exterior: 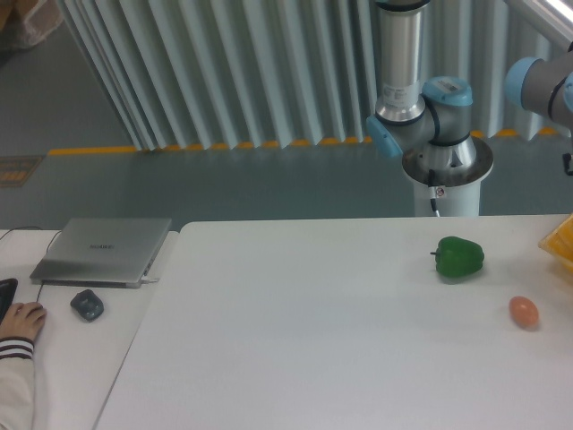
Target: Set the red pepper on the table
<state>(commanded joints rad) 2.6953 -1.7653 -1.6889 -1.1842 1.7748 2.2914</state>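
Observation:
The red pepper is not in view. The large white table [295, 331] fills the lower middle and right of the camera view. The arm's base and lower joints [430, 125] stand behind the table's far edge, and another arm segment [542, 85] leaves the frame at the upper right. The gripper is out of view.
A green bell pepper [460, 257] lies on the table at the right. A small orange-brown egg-shaped thing [524, 311] lies nearer the right edge. A yellow object [560, 240] pokes in at the right edge. A smaller desk at left holds a laptop [103, 251], a mouse [87, 305] and a person's hand [20, 321].

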